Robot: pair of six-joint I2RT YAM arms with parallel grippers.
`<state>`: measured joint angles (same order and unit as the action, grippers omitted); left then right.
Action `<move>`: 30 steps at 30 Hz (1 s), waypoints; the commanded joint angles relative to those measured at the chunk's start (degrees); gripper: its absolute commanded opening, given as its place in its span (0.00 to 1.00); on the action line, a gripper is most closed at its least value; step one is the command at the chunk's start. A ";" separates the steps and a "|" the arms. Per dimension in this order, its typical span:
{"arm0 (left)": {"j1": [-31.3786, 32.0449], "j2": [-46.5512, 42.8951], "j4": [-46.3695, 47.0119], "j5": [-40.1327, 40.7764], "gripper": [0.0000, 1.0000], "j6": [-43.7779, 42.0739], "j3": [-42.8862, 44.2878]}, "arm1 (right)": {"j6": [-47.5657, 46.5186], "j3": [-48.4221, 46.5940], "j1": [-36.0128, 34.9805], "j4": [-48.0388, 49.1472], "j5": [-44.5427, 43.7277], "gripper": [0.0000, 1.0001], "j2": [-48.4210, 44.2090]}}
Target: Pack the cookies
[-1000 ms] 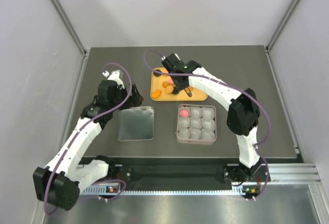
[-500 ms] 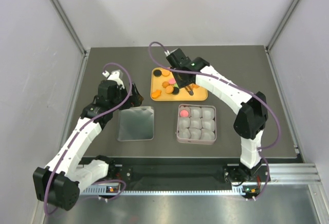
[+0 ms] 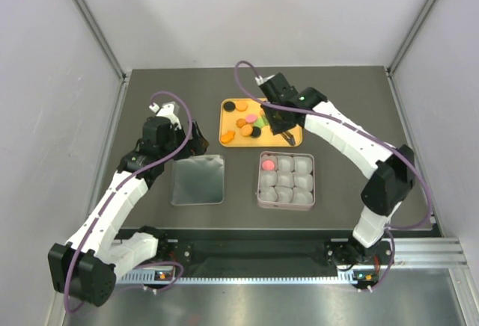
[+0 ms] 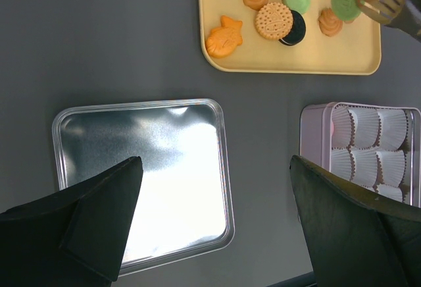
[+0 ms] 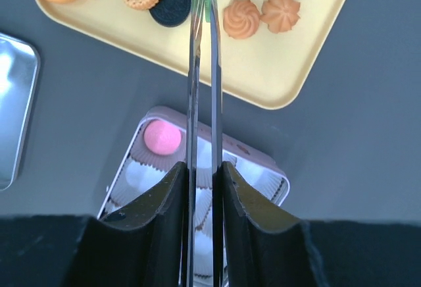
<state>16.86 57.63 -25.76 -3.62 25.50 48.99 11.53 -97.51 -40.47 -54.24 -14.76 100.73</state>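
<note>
We log a matte dark grey table (image 3: 150,94), flat and plain. Our landmark on it is a yellow plastic tray (image 3: 224,122): rectangular, rounded corners, low lip, long axis left-right in the top view. Just off the tray's near long edge, under its right half, sits a square pink tin (image 3: 259,184) with rounded corners. It is lined three by three with white pleated paper cups (image 4: 365,129). Off the tray's near-left corner lies a square lid (image 3: 198,179), shiny bare metal with a rolled rim, flat on the table.

The left gripper (image 3: 196,140) hangs just beyond the tray's left short edge, jaws spread wide with nothing between them. The right gripper (image 3: 277,120) is over the tray's right half, clamped on thin metal tongs (image 5: 195,70). The blades are almost together and the slotted tip is at a green disc. We can't tell if it is pinched.

The cookies (image 4: 273,21) mostly lie loose on the tray, flat, faces up. They include dotted round biscuits, a black sandwich disc (image 4: 294,28), smooth pink and green discs, and ridged orange swirls (image 4: 330,22). The discs have no long axis. A fish-shaped cookie (image 4: 223,37) sits at the tray's near-left corner, long axis roughly along the tray's long side, slightly tilted. One pink cookie (image 5: 162,136) is in the tin, in the corner cup closest to the middle of the tray's near edge.
</note>
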 commanded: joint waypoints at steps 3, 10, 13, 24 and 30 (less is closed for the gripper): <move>-0.43 -0.50 1.06 -0.43 0.98 -0.54 0.58 | 1.74 3.03 1.97 0.01 3.59 0.26 -10.62; -0.43 -0.50 1.06 -0.60 0.98 -0.54 0.49 | 2.09 6.81 2.41 -3.94 6.94 0.26 -17.58; -0.43 -0.50 1.15 -0.69 0.98 -0.54 0.49 | 2.27 9.18 2.50 -5.52 9.14 0.26 -20.39; -0.43 -0.23 1.24 -0.95 0.98 -0.45 0.49 | 3.15 17.44 2.50 -8.95 11.51 0.27 -28.56; -0.43 -0.06 1.24 -0.95 0.98 -0.45 0.40 | 3.59 20.78 2.41 -9.31 11.95 0.26 -31.20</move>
<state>16.80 57.65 -25.78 -3.97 25.50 48.97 14.22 -77.54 -38.44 -63.31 -3.57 72.31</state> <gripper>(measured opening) 0.983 0.270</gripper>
